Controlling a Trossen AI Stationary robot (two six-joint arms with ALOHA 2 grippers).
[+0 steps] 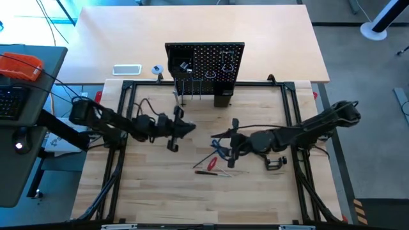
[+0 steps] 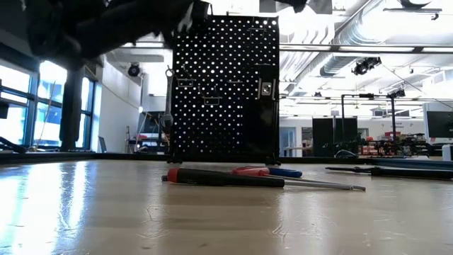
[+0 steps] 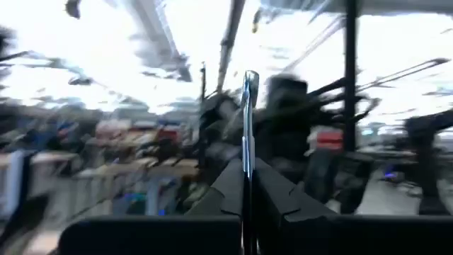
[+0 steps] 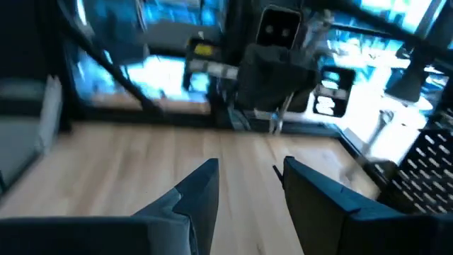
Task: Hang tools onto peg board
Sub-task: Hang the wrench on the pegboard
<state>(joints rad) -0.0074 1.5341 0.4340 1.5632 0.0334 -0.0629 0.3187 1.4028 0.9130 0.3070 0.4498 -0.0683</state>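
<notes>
**benchrat:** So which step is this? Looks to me like the left gripper (image 3: 248, 205) is clamped on a thin silver wrench (image 3: 248, 120), flat shiny metal sticking straight out past the fingers. It's up off the table, left of centre, just near of the peg board (image 1: 204, 62).

**pegfan:** Yeah, I'd call it mid-carry. Next move probably needs the wrench's end lined up with the right gripper's open fingers, not yet with a free hook on that black perforated panel, which stands upright at the far edge of the wooden table (image 1: 153, 191). Fiddly, since the wrench is skinny and slick.

**benchrat:** And the right gripper (image 4: 248, 191)?

**pegfan:** Fingers apart, nothing between them, hovering right of centre over the leftovers. The red-handled screwdriver (image 2: 226, 178) is lying flat on the table with its long steel shaft, a red-handled T hex key (image 1: 220, 151) just far of it, and a chunky black C-clamp (image 1: 276, 163) to the right.
</notes>
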